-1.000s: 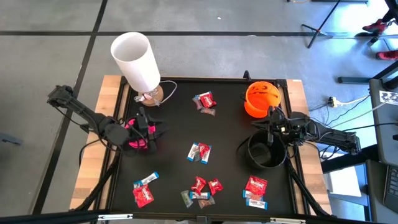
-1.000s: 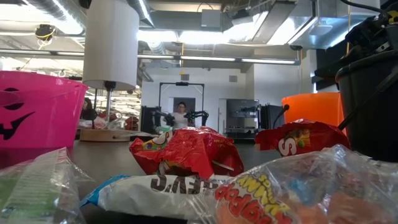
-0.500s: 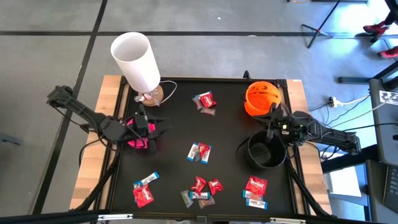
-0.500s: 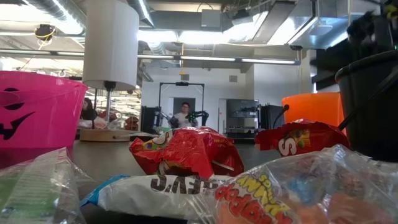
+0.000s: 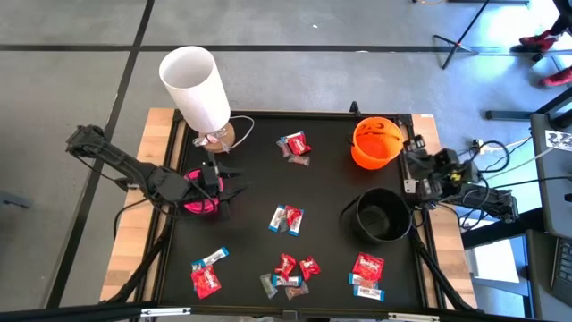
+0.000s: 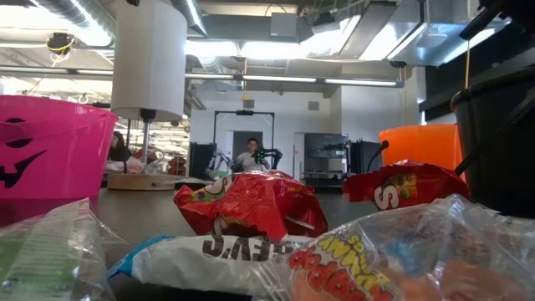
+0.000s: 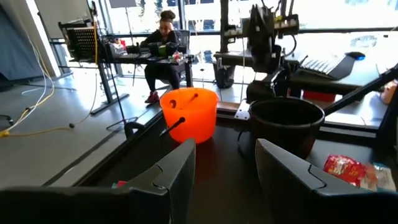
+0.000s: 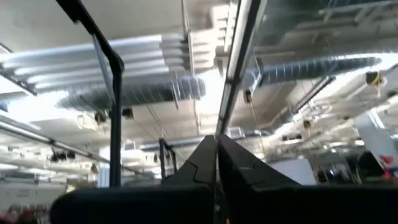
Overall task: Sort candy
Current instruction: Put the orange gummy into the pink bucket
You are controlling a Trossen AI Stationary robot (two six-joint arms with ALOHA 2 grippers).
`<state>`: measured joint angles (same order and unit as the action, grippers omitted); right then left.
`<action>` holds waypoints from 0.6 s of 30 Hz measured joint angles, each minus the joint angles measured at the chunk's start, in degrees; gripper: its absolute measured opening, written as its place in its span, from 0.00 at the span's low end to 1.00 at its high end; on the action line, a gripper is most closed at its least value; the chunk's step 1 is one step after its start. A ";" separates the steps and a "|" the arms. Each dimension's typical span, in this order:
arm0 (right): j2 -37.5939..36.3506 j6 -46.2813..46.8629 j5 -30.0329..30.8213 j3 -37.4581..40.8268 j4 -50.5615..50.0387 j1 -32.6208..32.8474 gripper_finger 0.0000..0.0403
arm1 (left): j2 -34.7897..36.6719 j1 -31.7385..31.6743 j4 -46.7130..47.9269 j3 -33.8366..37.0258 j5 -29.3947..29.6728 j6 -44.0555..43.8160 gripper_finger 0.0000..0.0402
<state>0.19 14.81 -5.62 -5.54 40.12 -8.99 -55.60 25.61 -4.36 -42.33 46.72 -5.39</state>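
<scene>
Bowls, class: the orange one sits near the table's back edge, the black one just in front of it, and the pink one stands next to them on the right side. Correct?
Not quite. The high view shows the pink bowl on the left side, under the left tool. The orange bowl and black bowl are as stated.

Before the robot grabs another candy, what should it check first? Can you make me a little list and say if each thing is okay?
1. Left gripper open and empty: ok, its fingers stand apart over the pink bowl with nothing between them.
2. Right gripper empty: ok, shut with nothing showing between its fingers, off at the table's right edge.
3. Candy still on the table: ok, for instance the middle pile.
4. Way to that pile clear: ok, bare black table around it.
5. Black bowl and orange bowl upright: ok.
6. Which bowl takes which wrapper: cannot tell.
</scene>
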 joint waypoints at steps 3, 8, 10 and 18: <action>-0.02 0.04 -0.01 -0.02 2.45 0.00 0.04 | -1.10 0.02 0.01 0.00 -0.07 -0.04 0.39; 0.00 0.58 -0.01 -0.02 2.44 -0.01 0.04 | -2.20 -0.20 0.00 0.00 -1.22 0.00 0.39; 0.00 1.66 0.10 -0.25 2.44 0.00 0.04 | -2.22 -0.45 0.03 0.02 -1.31 -0.10 0.39; 5.54 -3.79 0.47 -13.05 -10.37 0.00 0.04 | -2.16 -0.62 -1.46 0.00 -1.25 0.02 0.39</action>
<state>5.73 11.02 -5.15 -18.59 29.75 -8.99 -57.76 24.98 -5.82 -42.33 45.47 -5.37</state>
